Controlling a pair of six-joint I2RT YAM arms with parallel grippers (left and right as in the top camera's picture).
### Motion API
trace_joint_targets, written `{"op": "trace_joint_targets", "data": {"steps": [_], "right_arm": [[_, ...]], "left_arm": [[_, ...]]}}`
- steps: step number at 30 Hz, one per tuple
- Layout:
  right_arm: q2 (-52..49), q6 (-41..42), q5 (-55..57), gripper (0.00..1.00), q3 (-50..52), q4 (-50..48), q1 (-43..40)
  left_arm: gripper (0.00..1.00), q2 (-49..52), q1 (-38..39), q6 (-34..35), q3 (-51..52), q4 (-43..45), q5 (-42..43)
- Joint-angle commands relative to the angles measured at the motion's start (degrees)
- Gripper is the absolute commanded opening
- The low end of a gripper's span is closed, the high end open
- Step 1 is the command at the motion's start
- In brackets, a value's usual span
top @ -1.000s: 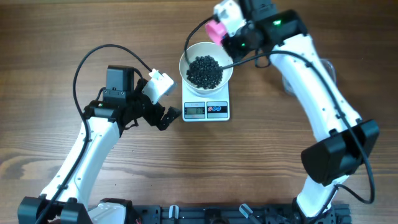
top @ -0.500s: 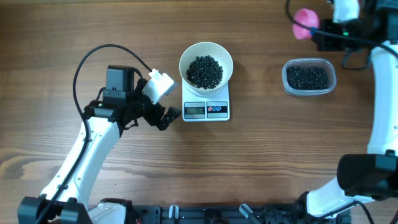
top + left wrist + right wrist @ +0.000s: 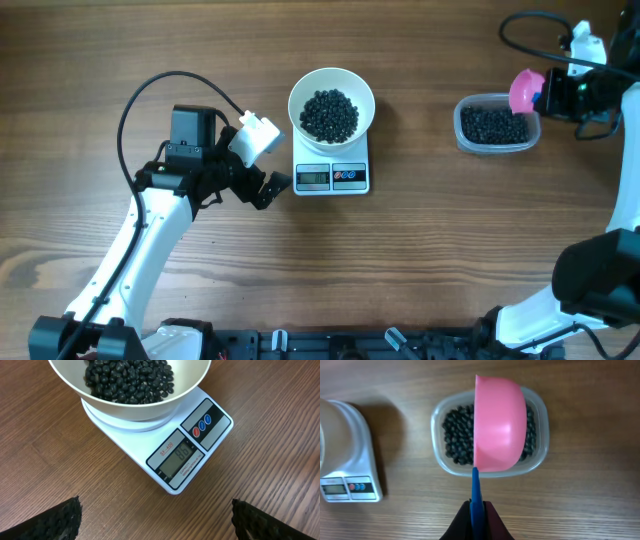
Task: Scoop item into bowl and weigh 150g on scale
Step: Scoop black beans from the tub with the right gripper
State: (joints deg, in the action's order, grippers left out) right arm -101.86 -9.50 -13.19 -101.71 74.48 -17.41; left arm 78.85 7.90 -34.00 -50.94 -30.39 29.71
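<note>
On the wooden table [image 3: 100, 60], the left gripper [image 3: 272, 186] hovers just left of the scale [image 3: 332, 172] with its fingers spread wide and nothing between them. The white bowl [image 3: 296, 92] sits on the far part of the scale and holds a heap of black beans [image 3: 329, 114]. On the near edge the display [image 3: 179, 457] reads 86. Well to the right stands a clear tub [image 3: 461, 128] with more beans inside. A pink scoop [image 3: 500, 422] hangs over the tub's far right side, open face turned away from the wrist camera. The right gripper [image 3: 476, 510] is clamped tight on the scoop's blue handle [image 3: 475, 487].
</note>
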Motion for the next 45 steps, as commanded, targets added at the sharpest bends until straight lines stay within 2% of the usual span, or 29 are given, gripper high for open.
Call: {"op": "trace_joint_targets", "data": {"steps": [1, 10, 22, 34, 39, 45], "right_arm": [[-1.55, -0.87, 1.88, 0.04, 2.97, -1.68, 0.20], [-7.43, -0.85, 3.30, 0.04, 4.72, -3.96, 0.59], [-13.79, -0.96, -0.81, 0.04, 4.72, -4.68, 7.96], [-13.79, -2.67, -3.85, 0.04, 4.72, 2.56, 7.80], [-13.77, -2.78, -4.31, 0.04, 4.70, 4.04, 5.66], [-13.77, -5.77, -11.93, 0.04, 4.70, 3.61, -1.88]], "left_arm": [[1.00, -0.04, -0.20, -0.28, 0.37, 0.13, 0.66], [1.00, -0.04, -0.20, -0.28, 0.37, 0.15, 0.66], [1.00, -0.04, -0.20, -0.28, 0.37, 0.13, 0.68], [1.00, -0.04, -0.20, -0.26, 0.37, 0.15, 0.68], [1.00, -0.04, -0.20, -0.26, 0.37, 0.13, 0.66], [1.00, -0.04, -0.20, -0.26, 0.37, 0.13, 0.66]]}}
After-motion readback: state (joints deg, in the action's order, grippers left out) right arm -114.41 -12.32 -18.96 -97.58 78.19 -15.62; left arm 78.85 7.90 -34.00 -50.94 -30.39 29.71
